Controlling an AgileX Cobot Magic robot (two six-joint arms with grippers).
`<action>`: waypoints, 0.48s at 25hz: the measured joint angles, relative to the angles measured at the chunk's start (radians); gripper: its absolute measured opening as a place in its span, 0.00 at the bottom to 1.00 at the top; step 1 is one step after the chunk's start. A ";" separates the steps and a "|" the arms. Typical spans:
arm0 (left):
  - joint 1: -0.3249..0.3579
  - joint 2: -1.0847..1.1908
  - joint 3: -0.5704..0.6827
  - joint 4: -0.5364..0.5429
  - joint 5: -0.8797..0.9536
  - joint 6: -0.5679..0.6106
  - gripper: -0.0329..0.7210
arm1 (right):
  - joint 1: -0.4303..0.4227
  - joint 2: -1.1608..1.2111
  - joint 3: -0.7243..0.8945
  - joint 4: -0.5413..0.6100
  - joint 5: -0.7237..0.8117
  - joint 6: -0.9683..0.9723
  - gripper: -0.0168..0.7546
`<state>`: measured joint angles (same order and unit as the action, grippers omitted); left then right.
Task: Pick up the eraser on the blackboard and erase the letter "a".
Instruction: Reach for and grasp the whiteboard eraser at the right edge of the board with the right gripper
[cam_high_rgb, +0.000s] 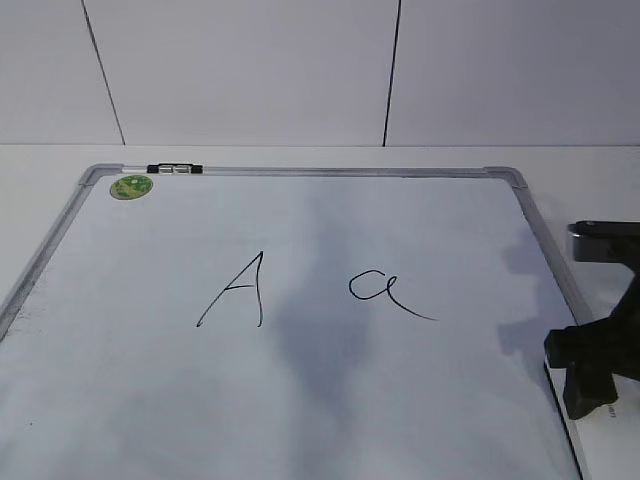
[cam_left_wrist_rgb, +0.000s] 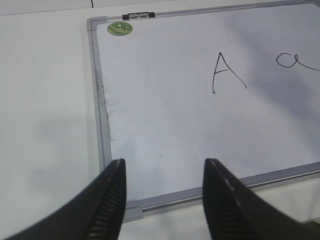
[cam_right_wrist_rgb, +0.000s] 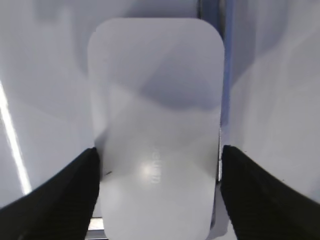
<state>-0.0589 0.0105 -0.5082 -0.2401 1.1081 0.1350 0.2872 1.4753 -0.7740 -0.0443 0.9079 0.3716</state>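
The eraser (cam_right_wrist_rgb: 155, 125), a white rounded block with faint grey lettering, lies flat on the blackboard (cam_right_wrist_rgb: 45, 100) by its frame. My right gripper (cam_right_wrist_rgb: 159, 149) has a finger against each long side of it. In the exterior view this gripper (cam_high_rgb: 590, 375) sits low at the board's right edge and hides part of the eraser. The letter "a" (cam_high_rgb: 375, 288) is drawn right of the board's (cam_high_rgb: 150, 400) middle, well left of the right gripper; it also shows in the left wrist view (cam_left_wrist_rgb: 292, 61). My left gripper (cam_left_wrist_rgb: 164, 167) is open and empty above the board's near left corner (cam_left_wrist_rgb: 132, 210).
A capital "A" (cam_high_rgb: 240, 290) is drawn left of the "a". A green sticker (cam_high_rgb: 131, 186) and a small black-and-white marker (cam_high_rgb: 174, 169) sit at the board's far left corner. White table surrounds the board; a tiled wall stands behind.
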 joint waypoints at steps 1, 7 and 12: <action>0.000 0.000 0.000 -0.001 0.000 0.000 0.54 | 0.000 0.003 -0.002 0.000 0.000 0.000 0.80; 0.000 0.000 0.000 -0.002 0.000 0.000 0.54 | 0.000 0.006 -0.004 0.000 -0.002 0.000 0.80; 0.000 0.000 0.000 -0.002 0.000 0.000 0.54 | 0.000 0.024 -0.010 0.016 -0.002 -0.008 0.80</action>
<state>-0.0589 0.0105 -0.5082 -0.2424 1.1081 0.1350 0.2872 1.4995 -0.7843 -0.0287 0.9063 0.3641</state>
